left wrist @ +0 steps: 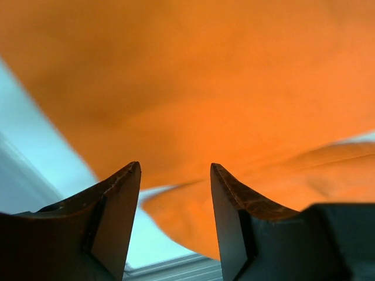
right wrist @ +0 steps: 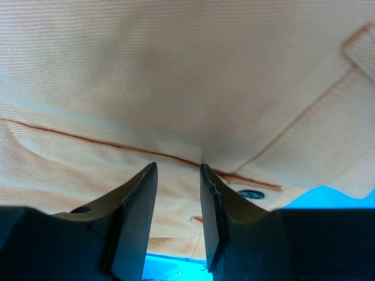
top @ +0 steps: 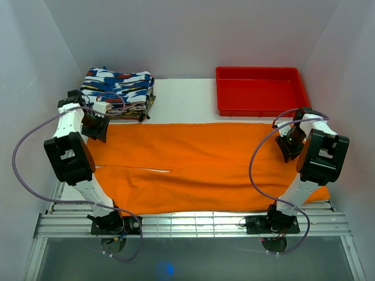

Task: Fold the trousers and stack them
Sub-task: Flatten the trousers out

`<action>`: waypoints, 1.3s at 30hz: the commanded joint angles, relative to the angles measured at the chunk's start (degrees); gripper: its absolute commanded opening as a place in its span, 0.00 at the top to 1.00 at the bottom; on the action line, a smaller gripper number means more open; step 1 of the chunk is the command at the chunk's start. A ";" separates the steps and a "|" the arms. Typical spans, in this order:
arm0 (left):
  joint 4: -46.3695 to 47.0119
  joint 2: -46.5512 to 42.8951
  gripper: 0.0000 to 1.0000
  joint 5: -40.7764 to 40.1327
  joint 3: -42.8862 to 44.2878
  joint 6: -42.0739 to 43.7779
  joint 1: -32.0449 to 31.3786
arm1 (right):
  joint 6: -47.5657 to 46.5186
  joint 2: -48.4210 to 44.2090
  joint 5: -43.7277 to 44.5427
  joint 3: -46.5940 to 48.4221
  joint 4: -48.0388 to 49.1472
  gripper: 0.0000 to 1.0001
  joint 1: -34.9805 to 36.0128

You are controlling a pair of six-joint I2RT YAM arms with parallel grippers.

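Note:
The orange trousers lie spread flat across the table, legs to the left with a slit showing between them. My left gripper hovers over their far left corner. In the left wrist view it is open, with the trousers beyond the tips and nothing between the fingers. My right gripper is at the far right end of the garment. Its jaws stand apart, tips close against the waistband seam of the trousers, with no cloth seen between the pads.
A stack of folded blue, white and red patterned clothes sits at the back left, just behind my left gripper. A red plastic tray stands at the back right. White walls close in on the left, right and back.

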 commanded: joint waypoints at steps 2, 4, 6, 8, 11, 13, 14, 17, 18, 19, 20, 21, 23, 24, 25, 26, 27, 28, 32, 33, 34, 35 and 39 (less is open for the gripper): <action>-0.70 -4.08 0.40 4.69 -12.37 -3.91 -0.05 | 0.61 1.90 -1.65 -0.62 0.30 0.59 0.60; 2.29 -4.09 0.41 3.99 -17.89 -5.06 -0.05 | 0.35 1.98 0.63 -1.59 1.10 0.59 0.60; 5.44 -2.95 0.42 2.85 -19.94 -6.55 -0.05 | 0.26 2.16 2.47 -2.73 1.54 0.60 0.43; 7.47 0.47 0.42 2.58 -20.22 -7.61 -0.05 | 0.08 2.34 4.41 -4.05 2.59 0.60 0.34; 9.15 8.20 0.44 1.70 -13.84 -9.72 -0.05 | 0.61 2.16 5.99 -4.50 3.03 0.60 0.34; 9.59 12.16 0.44 1.18 -8.64 -10.68 -0.05 | 1.13 1.99 6.08 -4.06 2.86 0.60 0.34; 9.42 15.83 0.44 1.09 -2.35 -11.04 -0.05 | 1.92 1.90 5.65 -3.71 2.60 0.60 0.34; 6.52 21.99 0.43 1.17 7.97 -11.83 -0.22 | 4.03 3.38 3.72 -0.90 0.76 0.60 0.34; 4.60 22.98 0.41 1.44 14.27 -11.83 -0.22 | 4.65 3.74 3.36 0.06 0.49 0.60 0.34; 3.54 23.68 0.40 1.96 16.94 -11.74 -0.14 | 5.00 4.70 2.92 1.73 0.14 0.60 0.43; 2.22 24.21 0.37 1.97 19.49 -11.39 -0.22 | 5.79 5.14 2.22 2.61 -0.65 0.60 0.43; -0.14 23.78 0.36 2.05 22.56 -11.04 -0.22 | 5.88 5.41 1.87 3.58 -1.18 0.60 0.43; -2.09 20.89 0.33 1.88 21.90 -8.95 -0.22 | 5.88 5.15 0.64 6.13 -2.41 0.59 0.52; -2.27 15.92 0.31 1.88 17.97 -8.15 0.04 | 5.45 4.71 0.20 6.83 -3.81 0.58 0.43; -2.27 13.00 0.31 1.96 15.32 -7.53 0.39 | 5.10 3.58 -0.76 8.06 -4.69 0.56 0.34; -2.62 9.92 0.30 2.31 12.69 -6.13 0.74 | 4.74 2.87 -0.77 8.51 -5.40 0.56 0.34; -3.58 4.23 0.28 2.40 10.05 -5.51 1.53 | 3.78 1.99 -0.77 8.86 -7.32 0.55 0.43; -4.11 1.57 0.28 2.41 4.72 -4.89 2.14 | 3.17 0.33 -3.82 9.30 -8.47 0.54 0.43; -7.01 -9.25 0.27 1.26 -8.06 -1.99 7.06 | -1.14 -4.16 -4.82 8.26 -12.43 0.53 0.52; -7.37 -10.66 0.27 0.74 -10.43 -0.86 9.51 | -2.02 -4.78 -4.55 7.47 -12.87 0.53 0.43; -7.37 -11.89 0.28 0.39 -12.89 -0.41 10.84 | -3.59 -5.83 -4.29 6.59 -13.83 0.54 0.52; -6.50 -14.00 0.29 0.04 -17.79 0.29 11.90 | -4.22 -6.27 -3.77 4.05 -14.10 0.55 0.43; -0.35 -15.60 0.33 -3.21 -27.93 0.92 13.58 | -5.98 -8.47 -1.66 -2.97 -12.44 0.58 0.43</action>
